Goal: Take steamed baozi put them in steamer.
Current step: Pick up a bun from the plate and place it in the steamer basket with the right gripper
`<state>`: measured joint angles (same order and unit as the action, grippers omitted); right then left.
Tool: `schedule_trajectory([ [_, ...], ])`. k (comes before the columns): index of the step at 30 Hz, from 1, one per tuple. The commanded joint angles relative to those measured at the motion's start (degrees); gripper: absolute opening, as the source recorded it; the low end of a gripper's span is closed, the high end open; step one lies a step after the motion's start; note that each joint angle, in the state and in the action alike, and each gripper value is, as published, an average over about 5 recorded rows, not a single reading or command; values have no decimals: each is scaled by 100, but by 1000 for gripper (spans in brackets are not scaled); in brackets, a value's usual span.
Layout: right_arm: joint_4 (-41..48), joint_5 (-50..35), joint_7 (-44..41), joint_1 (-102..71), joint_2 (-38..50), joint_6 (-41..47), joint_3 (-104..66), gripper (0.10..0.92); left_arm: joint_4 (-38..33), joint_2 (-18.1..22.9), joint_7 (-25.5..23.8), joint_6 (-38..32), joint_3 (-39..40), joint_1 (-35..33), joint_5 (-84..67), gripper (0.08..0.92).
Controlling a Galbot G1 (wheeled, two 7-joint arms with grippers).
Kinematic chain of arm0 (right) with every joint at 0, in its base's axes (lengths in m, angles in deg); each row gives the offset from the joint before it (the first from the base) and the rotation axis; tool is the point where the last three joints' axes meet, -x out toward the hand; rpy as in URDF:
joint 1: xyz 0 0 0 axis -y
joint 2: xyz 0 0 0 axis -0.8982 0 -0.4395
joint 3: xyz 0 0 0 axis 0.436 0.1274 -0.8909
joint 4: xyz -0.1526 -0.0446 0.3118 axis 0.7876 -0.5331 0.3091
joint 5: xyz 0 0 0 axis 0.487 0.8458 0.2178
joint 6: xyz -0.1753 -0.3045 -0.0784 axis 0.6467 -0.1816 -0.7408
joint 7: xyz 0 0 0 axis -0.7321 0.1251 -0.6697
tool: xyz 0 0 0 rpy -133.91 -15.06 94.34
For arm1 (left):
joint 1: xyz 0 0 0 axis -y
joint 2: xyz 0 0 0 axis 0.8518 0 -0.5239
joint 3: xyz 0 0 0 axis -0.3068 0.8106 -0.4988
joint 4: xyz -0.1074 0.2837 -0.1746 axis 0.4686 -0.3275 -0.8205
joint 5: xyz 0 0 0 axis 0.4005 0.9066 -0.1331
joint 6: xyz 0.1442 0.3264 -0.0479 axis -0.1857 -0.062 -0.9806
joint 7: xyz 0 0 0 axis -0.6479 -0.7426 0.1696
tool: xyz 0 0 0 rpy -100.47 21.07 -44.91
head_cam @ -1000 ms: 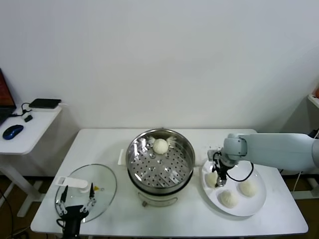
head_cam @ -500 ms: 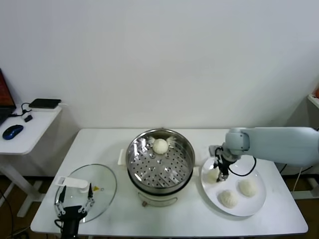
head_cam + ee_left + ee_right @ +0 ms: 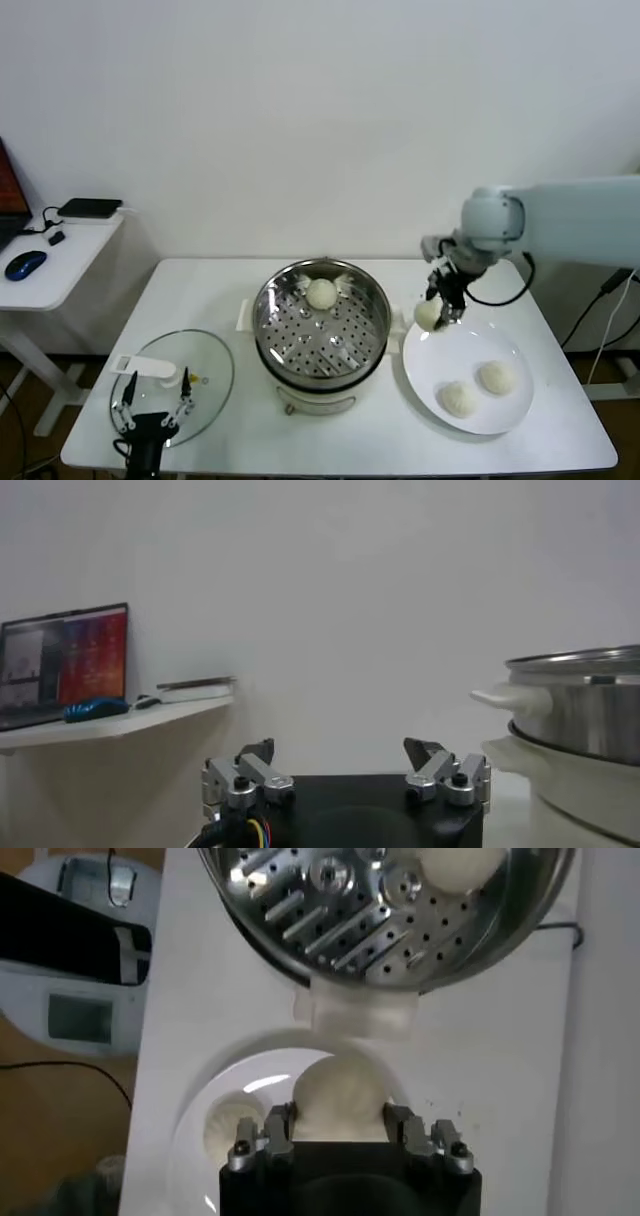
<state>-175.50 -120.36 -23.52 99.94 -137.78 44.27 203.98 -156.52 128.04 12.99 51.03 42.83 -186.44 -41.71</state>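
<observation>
Partly hidden baozi in right pincer, above plate edge

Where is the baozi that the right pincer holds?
In the head view, the baozi hangs in the right pincer, lifted between the steamer and the plate.

Office-like lab, bare white wall, side desk, laptop
</observation>
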Motion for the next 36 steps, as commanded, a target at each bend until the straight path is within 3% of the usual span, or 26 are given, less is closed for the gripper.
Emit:
schedule_trajectory([
  [1,-302,-736,-226,867,-413,168,-311,587,-40,131,-2,0,8,-17,12,823],
  [18,665,-1221,747,-1032,-2578,1296,-1809,594,-63,100,-21,21,31,-17,11,823],
  [36,2055,-679,800,-2175,-3163,1237,-1796,594,44,93,-12,-28,-11,9,27,823],
])
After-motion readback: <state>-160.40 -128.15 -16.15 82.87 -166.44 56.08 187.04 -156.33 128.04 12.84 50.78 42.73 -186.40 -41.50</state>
